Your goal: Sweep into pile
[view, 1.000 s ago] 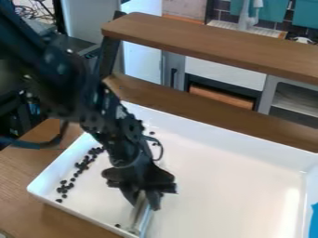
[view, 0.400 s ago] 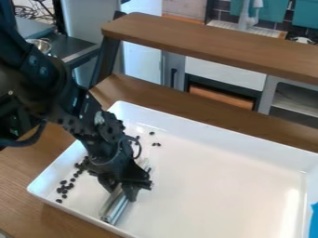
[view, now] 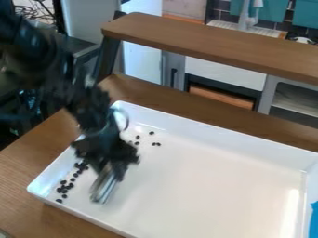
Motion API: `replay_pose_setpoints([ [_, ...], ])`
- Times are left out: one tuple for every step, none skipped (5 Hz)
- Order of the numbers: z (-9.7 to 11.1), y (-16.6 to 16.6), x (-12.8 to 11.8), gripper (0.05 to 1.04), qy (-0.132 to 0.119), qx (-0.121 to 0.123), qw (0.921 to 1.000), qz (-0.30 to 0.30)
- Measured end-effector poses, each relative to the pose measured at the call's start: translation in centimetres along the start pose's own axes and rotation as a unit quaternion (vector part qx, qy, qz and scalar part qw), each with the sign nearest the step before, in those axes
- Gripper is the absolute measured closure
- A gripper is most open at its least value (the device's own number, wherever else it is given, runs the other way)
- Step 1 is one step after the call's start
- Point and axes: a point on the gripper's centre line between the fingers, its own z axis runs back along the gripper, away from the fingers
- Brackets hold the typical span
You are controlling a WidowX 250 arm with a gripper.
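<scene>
The end effector hangs over the left part of the white tray, clamped on a silvery bar that slants down toward the near left. The bar is blurred, so whether it touches the tray floor I cannot tell.

Most of the small dark pieces lie left of the bar, in an uneven line beside the tray's left wall; the farthest of these come close to the end effector. A few scattered pieces lie beyond it to the right, toward the far wall.

The arm crosses the tray's far left corner area. The tray sits on the wooden tabletop, with a raised wooden shelf behind and something blue at the right edge.
</scene>
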Motion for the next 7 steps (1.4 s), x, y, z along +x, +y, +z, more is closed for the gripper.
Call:
replay_pose_setpoints([
  [2.8, -4.8, 4.3, 0.703, 0.005, -0.033, 0.9985, 0.044],
  [2.0, -7.3, 5.1, 0.703, 0.027, -0.032, 0.9969, 0.066],
  [-0.5, -7.6, 5.5, 0.703, 0.023, -0.006, 0.9972, 0.071],
  [-2.7, -7.2, 5.8, 0.703, 0.01, 0.018, 0.9969, 0.076],
  [-4.3, -6.5, 5.8, 0.703, 0.0, 0.034, 0.9963, 0.079],
  [-5.2, -6.2, 6.6, 0.703, -0.017, 0.043, 0.9959, 0.078],
  [-5.2, -5.5, 7.2, 0.703, -0.028, 0.041, 0.9957, 0.078],
])
